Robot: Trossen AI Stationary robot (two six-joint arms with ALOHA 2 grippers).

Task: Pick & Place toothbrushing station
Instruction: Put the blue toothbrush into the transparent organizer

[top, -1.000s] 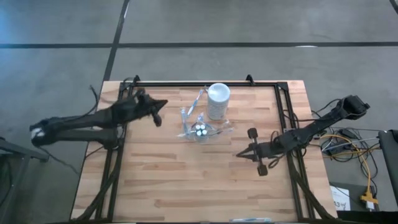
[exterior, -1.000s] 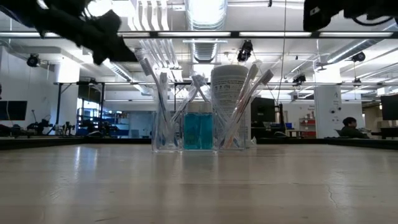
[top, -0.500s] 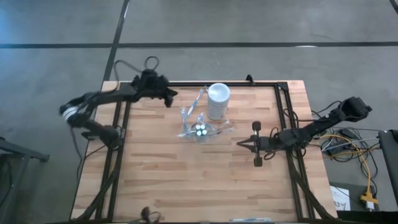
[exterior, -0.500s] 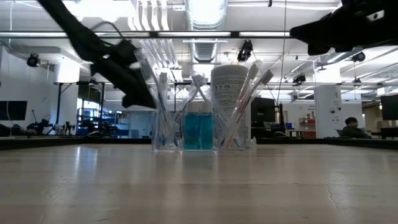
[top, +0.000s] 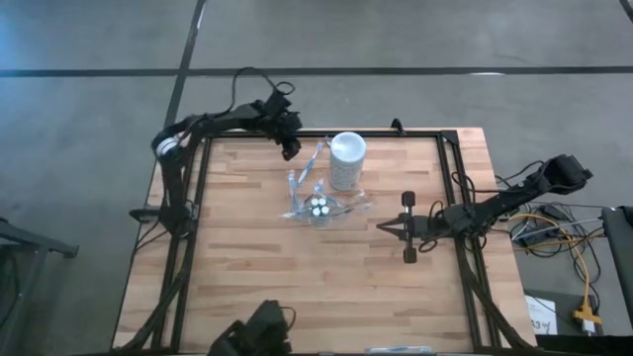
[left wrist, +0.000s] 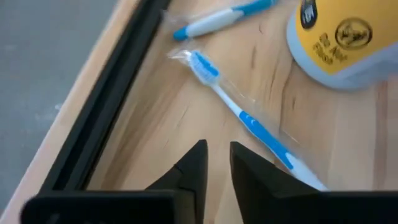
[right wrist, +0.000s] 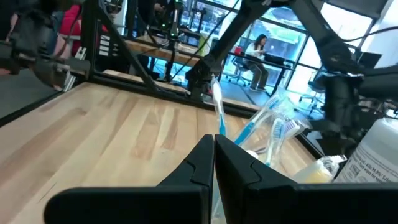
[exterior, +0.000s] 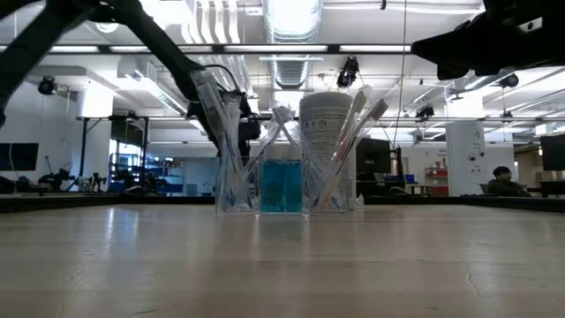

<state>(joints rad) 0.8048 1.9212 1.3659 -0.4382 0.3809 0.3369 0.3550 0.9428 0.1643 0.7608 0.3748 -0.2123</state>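
The clear holder (top: pixel 318 206) stands mid-table with teal tubes (exterior: pixel 281 185) and several wrapped pale blue-white toothbrushes (exterior: pixel 231 150) leaning out of it. The white cup (top: pixel 347 158) stands just behind it. My left gripper (top: pixel 290 148) hovers by the far edge, left of the cup, its fingers a narrow gap apart and empty. A toothbrush (left wrist: pixel 249 118) lies just ahead of it (left wrist: pixel 218 152). My right gripper (top: pixel 381 229) is shut and empty, right of the holder, pointing at it (right wrist: pixel 214 146).
A black rail frame (top: pixel 297 134) runs along the far and side edges of the wooden table. Cables lie off the table's right side (top: pixel 554 232). A dark shape (top: pixel 252 336) shows at the near edge. Bare wood lies between the holder and the near edge.
My left arm has swung from the table's left side toward the far edge and rightward, ending close to the toothbrushes and cup. My right gripper has shifted a little toward the far edge and turned about its axis, then held still. The station has not moved.
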